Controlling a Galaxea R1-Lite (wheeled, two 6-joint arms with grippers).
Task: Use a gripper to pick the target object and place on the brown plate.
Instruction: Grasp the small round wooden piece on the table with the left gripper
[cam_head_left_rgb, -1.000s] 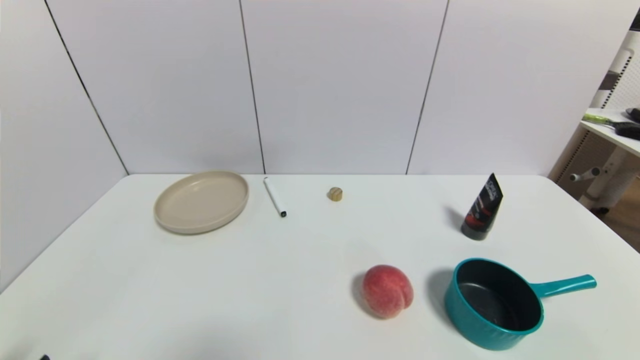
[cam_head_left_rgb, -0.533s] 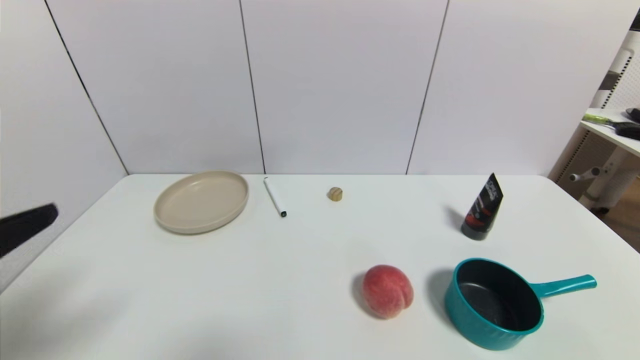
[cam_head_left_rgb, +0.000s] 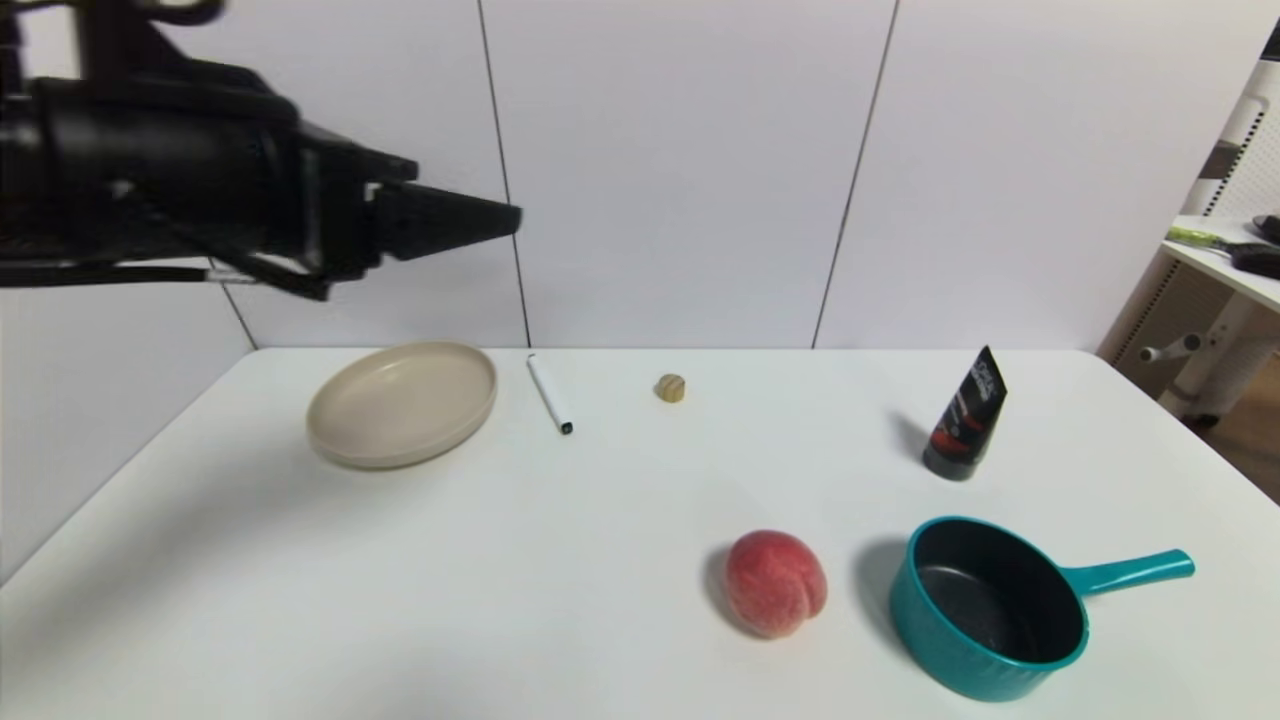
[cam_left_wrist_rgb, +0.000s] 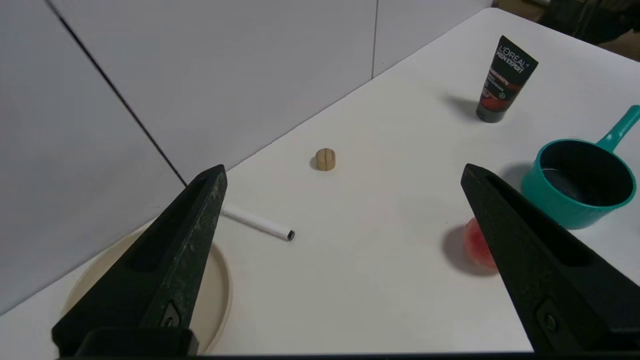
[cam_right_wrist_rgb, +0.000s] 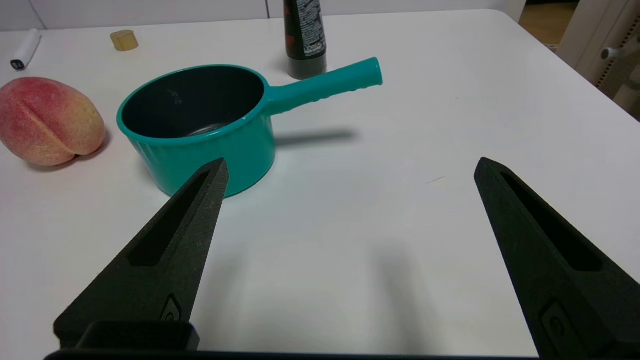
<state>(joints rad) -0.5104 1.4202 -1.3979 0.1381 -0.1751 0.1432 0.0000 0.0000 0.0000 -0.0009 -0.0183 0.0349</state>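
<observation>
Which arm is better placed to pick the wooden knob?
Left. The left gripper is raised over the plate side, open, knob framed between its fingers; the right gripper sits low by the saucepan.

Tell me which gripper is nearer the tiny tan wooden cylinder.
Left. Left gripper hangs open, raised beyond the beige plate, pointing at the tiny tan wooden cylinder. Right gripper sits open near the teal saucepan.
</observation>
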